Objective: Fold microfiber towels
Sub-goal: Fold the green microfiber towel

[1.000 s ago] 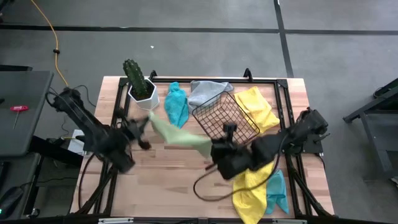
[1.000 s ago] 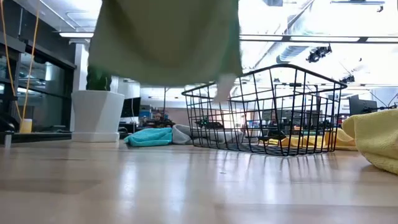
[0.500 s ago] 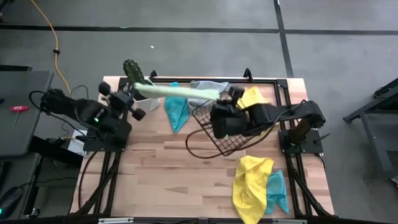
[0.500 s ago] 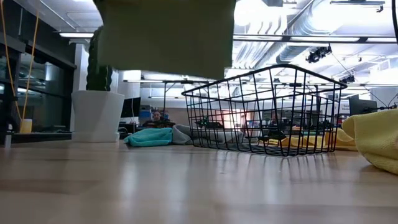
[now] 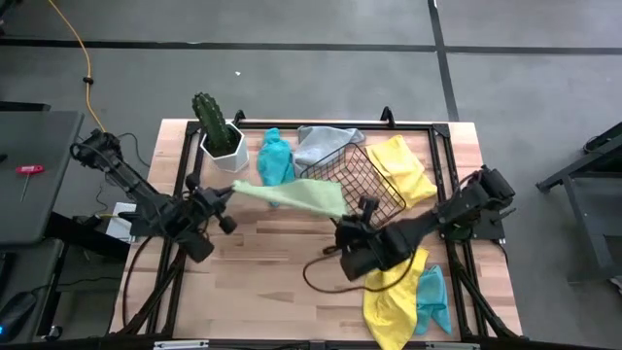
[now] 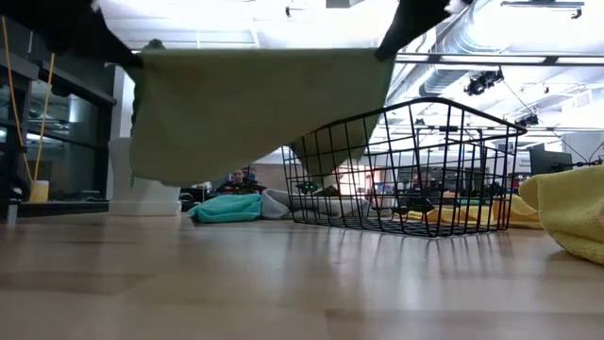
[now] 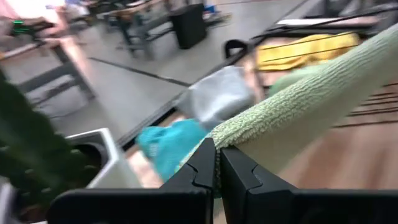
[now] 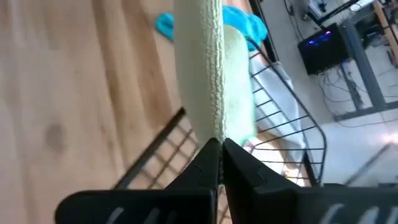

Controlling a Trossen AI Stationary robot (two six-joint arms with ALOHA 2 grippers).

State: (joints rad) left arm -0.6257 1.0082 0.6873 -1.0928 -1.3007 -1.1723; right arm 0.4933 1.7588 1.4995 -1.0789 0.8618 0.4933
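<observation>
The light green towel (image 6: 255, 109) hides most of the cactus pot (image 6: 142, 196) in the low view. The wire basket (image 5: 352, 181) covers part of the grey towel (image 5: 321, 144) in the high view.

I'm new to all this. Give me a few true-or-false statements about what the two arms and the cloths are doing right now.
1. Both tools pinch the light green towel, left tool, right tool. True.
2. That towel lies flat on the table. False: it hangs stretched above it.
3. The wire basket holds the cactus. False: the cactus stands in a white pot.
4. A yellow towel lies at the table's near edge. True.
</observation>
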